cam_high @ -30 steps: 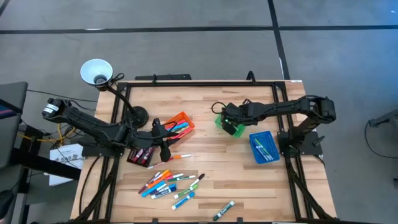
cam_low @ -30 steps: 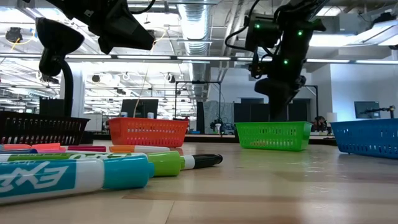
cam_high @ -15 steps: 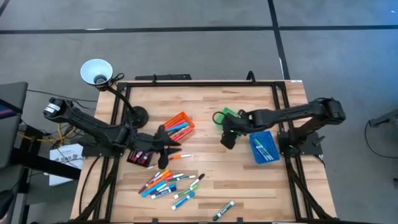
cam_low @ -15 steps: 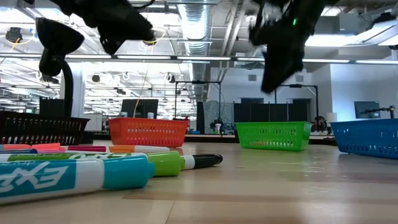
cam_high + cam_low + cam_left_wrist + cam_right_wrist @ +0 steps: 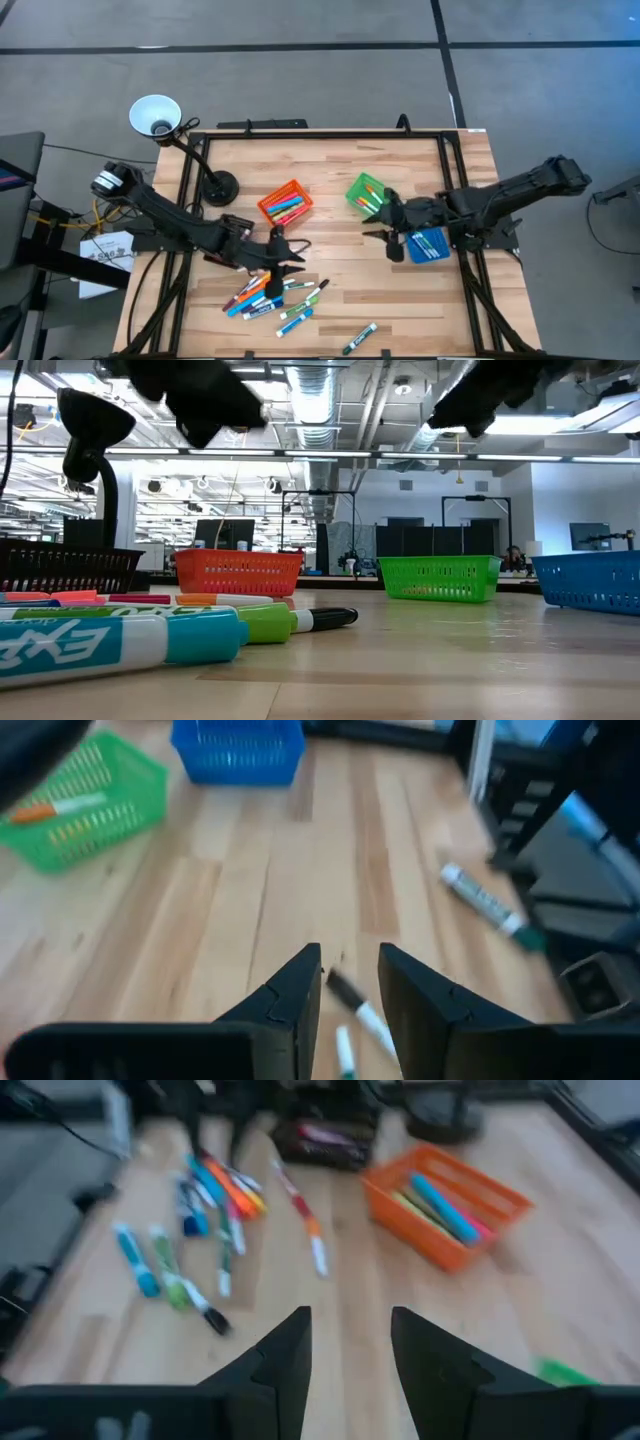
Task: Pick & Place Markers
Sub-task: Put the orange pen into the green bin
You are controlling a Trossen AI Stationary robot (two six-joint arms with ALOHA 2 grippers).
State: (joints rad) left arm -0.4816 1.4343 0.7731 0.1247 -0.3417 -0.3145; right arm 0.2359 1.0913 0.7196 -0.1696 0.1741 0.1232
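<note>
Several markers (image 5: pixel 268 294) lie loose on the wooden table near its front edge, and one (image 5: pixel 360 338) lies apart by that edge. They show close up in the low view (image 5: pixel 150 630) and in the right wrist view (image 5: pixel 205 1210). My left gripper (image 5: pixel 288 262) hangs open well above the far side of the pile, nothing between its fingers (image 5: pixel 348 970). My right gripper (image 5: pixel 374 232) is open and empty too (image 5: pixel 350 1330). It hangs above the table between the green bin (image 5: pixel 365 192) and the blue bin (image 5: pixel 425 242), pointing toward the pile.
An orange bin (image 5: pixel 285 203) holds several markers, and the green bin (image 5: pixel 85 805) holds an orange one. A black bin (image 5: pixel 225 250) lies half under my left arm. A lamp on a round foot (image 5: pixel 220 186) stands at the far left. Bare wood lies mid-table.
My left gripper has moved toward the table's near edge and right, sinking a little over the marker pile. My right gripper has left the green bin, risen and drawn back toward the near right, tipping from pointing down to a shallower slant.
</note>
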